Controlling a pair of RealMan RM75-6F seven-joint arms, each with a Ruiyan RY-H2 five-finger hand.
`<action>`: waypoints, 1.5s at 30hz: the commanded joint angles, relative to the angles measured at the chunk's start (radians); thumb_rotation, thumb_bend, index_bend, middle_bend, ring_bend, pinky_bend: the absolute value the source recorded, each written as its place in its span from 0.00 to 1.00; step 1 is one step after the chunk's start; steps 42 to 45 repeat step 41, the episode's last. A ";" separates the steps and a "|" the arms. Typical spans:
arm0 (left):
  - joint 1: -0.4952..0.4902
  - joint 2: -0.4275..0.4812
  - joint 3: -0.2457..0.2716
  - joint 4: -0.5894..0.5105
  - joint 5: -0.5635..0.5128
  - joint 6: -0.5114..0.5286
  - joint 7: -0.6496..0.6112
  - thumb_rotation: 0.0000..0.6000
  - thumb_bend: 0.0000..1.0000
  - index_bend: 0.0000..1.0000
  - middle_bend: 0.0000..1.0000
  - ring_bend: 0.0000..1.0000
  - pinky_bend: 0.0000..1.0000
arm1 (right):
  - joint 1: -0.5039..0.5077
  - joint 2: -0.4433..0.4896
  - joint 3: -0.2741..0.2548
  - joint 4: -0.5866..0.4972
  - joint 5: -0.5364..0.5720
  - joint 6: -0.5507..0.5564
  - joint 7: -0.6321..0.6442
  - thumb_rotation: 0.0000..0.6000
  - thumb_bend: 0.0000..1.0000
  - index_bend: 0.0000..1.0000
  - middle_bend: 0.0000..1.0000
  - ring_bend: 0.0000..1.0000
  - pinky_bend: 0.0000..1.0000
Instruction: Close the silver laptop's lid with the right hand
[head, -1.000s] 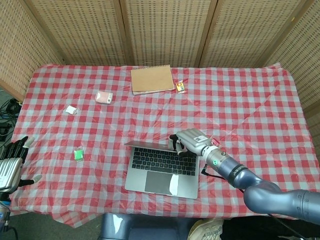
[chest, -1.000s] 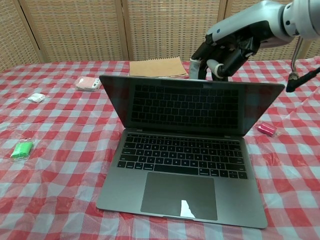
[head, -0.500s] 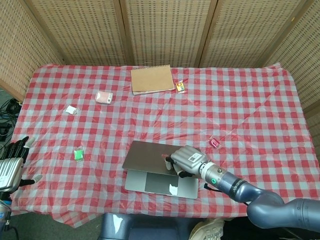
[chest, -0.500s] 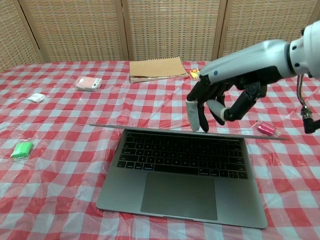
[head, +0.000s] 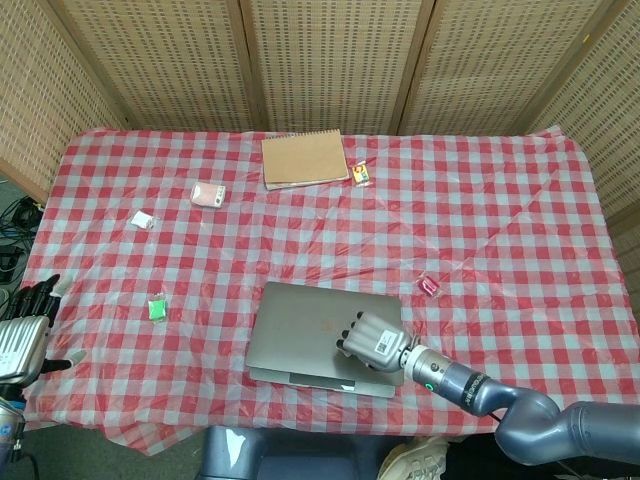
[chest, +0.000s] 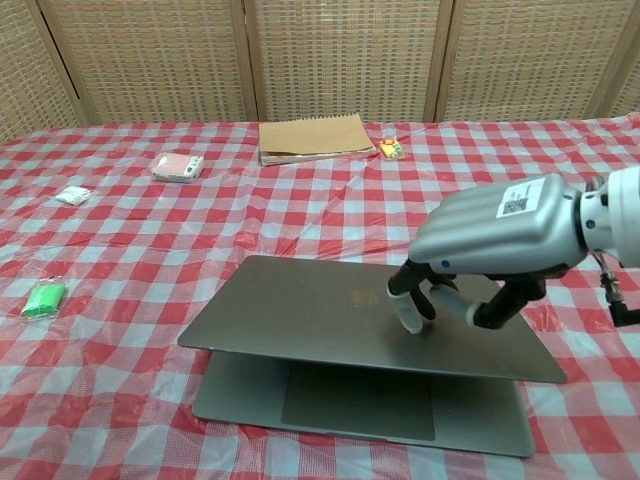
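The silver laptop (head: 310, 322) (chest: 320, 315) lies near the table's front edge with its lid almost down; a narrow gap shows above the base along the front. My right hand (head: 373, 340) (chest: 495, 240) presses its fingertips (chest: 410, 312) on the right part of the lid, holding nothing. My left hand (head: 25, 328) hangs off the table's left edge, fingers apart and empty, seen only in the head view.
A brown notebook (head: 304, 158) (chest: 315, 137) lies at the back of the red checked tablecloth (head: 500, 220). A pink pack (head: 208, 194), a white packet (head: 142, 219), a green packet (head: 157, 309) and a small red object (head: 431, 286) lie scattered around.
The right hand has pushed the lid down from upright to nearly flat over the base, moving toward the table's front. The left hand has stayed put.
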 joint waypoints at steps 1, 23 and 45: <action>-0.002 -0.003 0.002 0.001 -0.002 -0.005 0.004 1.00 0.00 0.00 0.00 0.00 0.00 | -0.024 -0.032 -0.061 0.072 -0.129 0.040 0.027 1.00 1.00 0.44 0.52 0.50 0.44; -0.001 0.000 0.007 -0.011 0.009 0.003 0.000 1.00 0.00 0.00 0.00 0.00 0.00 | -0.150 0.041 -0.070 0.219 -0.414 0.499 0.108 1.00 0.91 0.33 0.45 0.44 0.36; 0.043 0.030 0.035 -0.017 0.161 0.118 -0.092 1.00 0.00 0.00 0.00 0.00 0.00 | -0.642 0.059 -0.046 0.080 -0.044 0.996 0.096 1.00 0.00 0.00 0.00 0.00 0.00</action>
